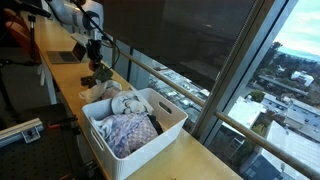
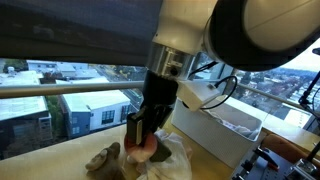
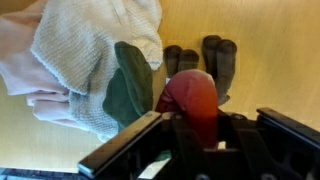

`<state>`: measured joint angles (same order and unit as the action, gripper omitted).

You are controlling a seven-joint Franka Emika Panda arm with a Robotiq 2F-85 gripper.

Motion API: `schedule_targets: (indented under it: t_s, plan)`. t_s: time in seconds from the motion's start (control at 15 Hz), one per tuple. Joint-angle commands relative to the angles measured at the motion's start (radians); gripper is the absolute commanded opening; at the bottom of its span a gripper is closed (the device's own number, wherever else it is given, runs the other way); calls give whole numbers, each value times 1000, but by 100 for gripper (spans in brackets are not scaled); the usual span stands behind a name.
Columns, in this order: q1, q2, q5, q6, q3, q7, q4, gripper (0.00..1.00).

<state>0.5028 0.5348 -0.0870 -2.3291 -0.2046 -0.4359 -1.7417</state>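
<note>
Window-side wooden tabletop (image 3: 275, 60): pincer (image 3: 198, 118) pinches red cloth (image 3: 188, 92) (pale laundry pile (image 3: 80, 50) just beside); grip centrally, avoid snagging neighbouring dark glove (image 3: 215, 55).

No writing, label, brand or number could be read anywhere, whether on the white basket (image 1: 168, 133), the cloths (image 3: 90, 50) or the robot arm (image 2: 250, 30) — all plain or blurred.

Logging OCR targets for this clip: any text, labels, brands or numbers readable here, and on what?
No text can be read in any view.
basket: plain white, no label shows.
gripper: no marking shows.
red cloth between the jaws: no tag shows.
clothes pile: no tag or print shows.
buildings outside the window: any signs are too small to read.
</note>
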Motion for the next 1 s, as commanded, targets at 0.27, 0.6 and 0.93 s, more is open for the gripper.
schedule_targets:
  t_s: [0.27,0.6,0.93]
  plan:
    - [-83,-28,9,20,75,37,13,82]
    - [-255,-140,84,12,107,113,-101,100]
    - [-399,-227,132,-6,156,199,-235,100]
